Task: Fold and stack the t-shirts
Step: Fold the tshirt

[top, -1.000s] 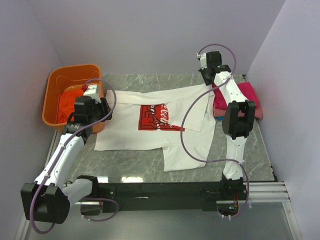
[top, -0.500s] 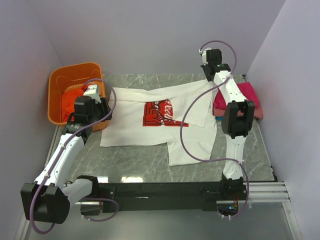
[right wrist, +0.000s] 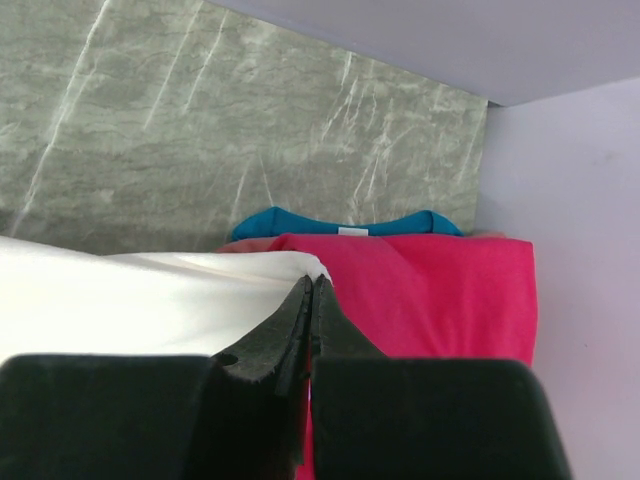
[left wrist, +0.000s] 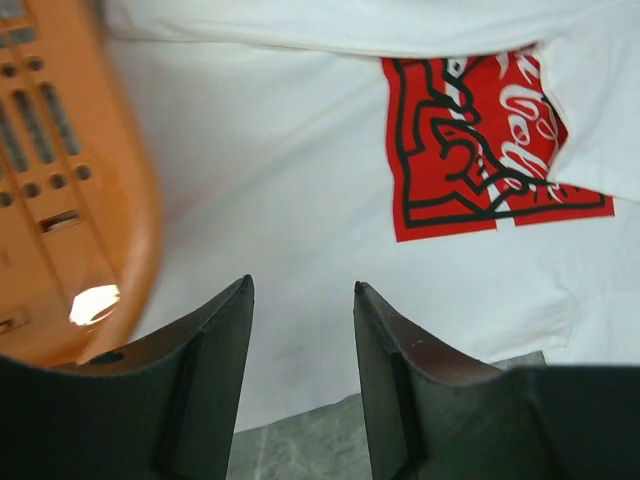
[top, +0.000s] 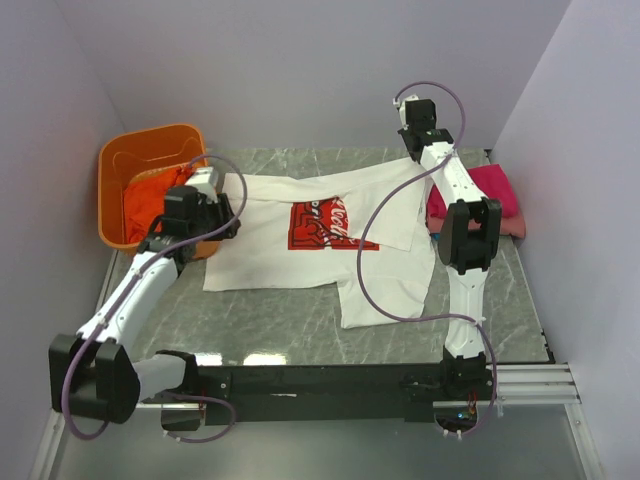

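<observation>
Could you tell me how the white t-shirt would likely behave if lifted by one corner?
Probably floppy: the white t-shirt lies creased and folded over itself. Likely light, since the right gripper holds it by a thin pinch of edge.

The printed t-shirt (top: 270,255) lies spread mid-table (top: 280,325). The basket (top: 150,135) stands far left, holding another t-shirt (top: 140,205). The folded t-shirts (top: 500,190) are stacked at the far right.

Two arms extended, tools alike.
Left tool (left wrist: 300,290) at centre-left, jaws parted; right tool (right wrist: 312,285) at upper right, pinched closed.
</observation>
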### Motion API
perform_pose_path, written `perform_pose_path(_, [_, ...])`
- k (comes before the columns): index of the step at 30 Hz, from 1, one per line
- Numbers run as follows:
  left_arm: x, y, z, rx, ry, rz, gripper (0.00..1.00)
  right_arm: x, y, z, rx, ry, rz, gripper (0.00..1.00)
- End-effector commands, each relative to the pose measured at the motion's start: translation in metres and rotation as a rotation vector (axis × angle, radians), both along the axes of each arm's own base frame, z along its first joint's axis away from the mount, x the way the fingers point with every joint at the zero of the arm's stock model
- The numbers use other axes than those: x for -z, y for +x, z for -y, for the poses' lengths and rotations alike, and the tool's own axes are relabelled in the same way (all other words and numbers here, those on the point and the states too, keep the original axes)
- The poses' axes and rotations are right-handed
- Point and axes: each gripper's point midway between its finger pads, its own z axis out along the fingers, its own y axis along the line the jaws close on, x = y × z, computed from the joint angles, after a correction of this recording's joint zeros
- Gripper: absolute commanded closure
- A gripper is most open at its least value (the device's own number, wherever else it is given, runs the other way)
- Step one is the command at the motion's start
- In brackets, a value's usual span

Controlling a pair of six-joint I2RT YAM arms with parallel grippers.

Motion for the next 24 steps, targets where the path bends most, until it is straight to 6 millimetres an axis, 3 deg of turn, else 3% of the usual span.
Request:
perform_pose_path(1, [-0.017, 0.014, 0.036, 0.078, 0.000, 0.037, 0.50, -0.038, 0.015, 0.004, 0.026, 0.000, 0.127, 1.00])
perform_pose_path(2, [-0.017, 0.019, 0.037, 0.037, 0.052, 0.041, 0.51, -0.038, 0.015, 0.004, 0.027, 0.004, 0.127, 1.00])
perform_pose_path(4, [0.007, 0.025, 0.029, -0.033, 0.124, -0.035, 0.55, -0.036, 0.015, 0.003, 0.024, 0.006, 0.122, 1.00])
perform_pose_path(5, [0.004, 0.033, 0.022, -0.086, 0.164, -0.038, 0.59, -0.036, 0.015, 0.004, 0.024, 0.007, 0.122, 1.00])
perform_pose_path(7, [0.026, 0.039, -0.008, -0.232, 0.295, -0.118, 0.64, -0.037, 0.015, 0.003, 0.023, 0.008, 0.124, 1.00])
perform_pose_path(9, [0.032, 0.047, -0.028, -0.335, 0.383, -0.136, 0.66, -0.039, 0.014, 0.005, 0.024, 0.008, 0.128, 1.00])
perform_pose_path(15, [0.052, 0.043, -0.047, -0.400, 0.449, -0.206, 0.66, -0.054, 0.012, 0.009, 0.027, 0.005, 0.153, 1.00])
perform_pose_path(20, [0.055, 0.035, -0.076, -0.497, 0.494, -0.215, 0.66, -0.061, 0.011, 0.010, 0.032, 0.003, 0.168, 1.00])
perform_pose_path(24, [0.057, 0.036, -0.084, -0.521, 0.471, -0.236, 0.66, -0.059, 0.012, 0.013, 0.040, -0.002, 0.163, 1.00])
